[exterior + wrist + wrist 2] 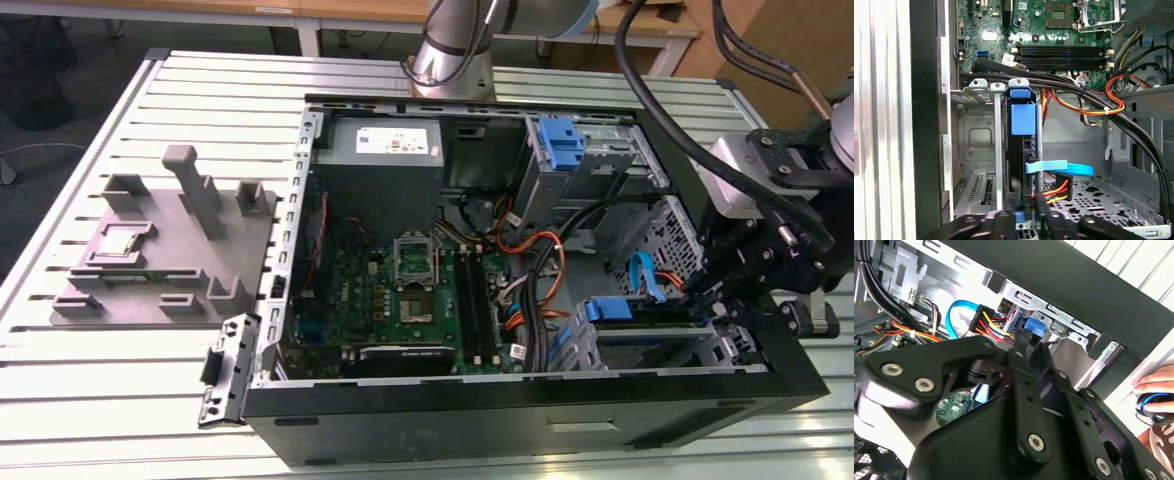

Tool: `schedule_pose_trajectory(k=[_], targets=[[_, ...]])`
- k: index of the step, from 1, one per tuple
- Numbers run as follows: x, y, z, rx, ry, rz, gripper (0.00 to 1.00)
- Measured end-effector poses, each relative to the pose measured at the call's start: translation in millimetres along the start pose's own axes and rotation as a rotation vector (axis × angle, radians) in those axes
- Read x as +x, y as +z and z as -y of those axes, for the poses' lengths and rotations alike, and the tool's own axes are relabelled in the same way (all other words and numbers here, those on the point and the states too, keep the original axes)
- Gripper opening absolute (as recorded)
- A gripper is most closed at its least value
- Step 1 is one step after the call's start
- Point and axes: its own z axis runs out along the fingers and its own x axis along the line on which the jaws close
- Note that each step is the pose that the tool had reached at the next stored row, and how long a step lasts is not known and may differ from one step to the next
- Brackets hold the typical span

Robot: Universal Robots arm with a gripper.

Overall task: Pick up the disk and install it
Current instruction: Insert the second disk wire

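The disk [627,311] stands on edge inside the metal drive cage [667,352] at the case's front corner, on the exterior view's right. Its bright blue bracket [1022,119] shows at the cage's mouth. A flat blue data cable [1059,168] and red-yellow power wires [1054,192] run to its other end. My gripper [703,303] reaches in over the case's right wall. In the first wrist view the gripper [1021,216] has a black finger on each side of the disk's thin edge. In the second wrist view the gripper [1026,346] points at the blue bracket [1033,327].
The open case holds a green motherboard [400,290], a grey power-supply box [384,150] and a second blue-handled bay [567,145]. Thick black cables [1089,100] cross beside the cage. A grey parts fixture [160,245] sits on the slatted table [107,390]. A person's hand [1154,385] rests outside the case.
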Motion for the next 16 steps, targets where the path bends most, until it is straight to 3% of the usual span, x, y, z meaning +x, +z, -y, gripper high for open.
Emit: schedule_pose_trajectory(k=[1,16], targets=[[0.0,0.0,0.0,0.0000,0.000,0.0000,0.29],[0.0,5.2,-0.2,-0.0003,0.000,-0.0017,0.29]])
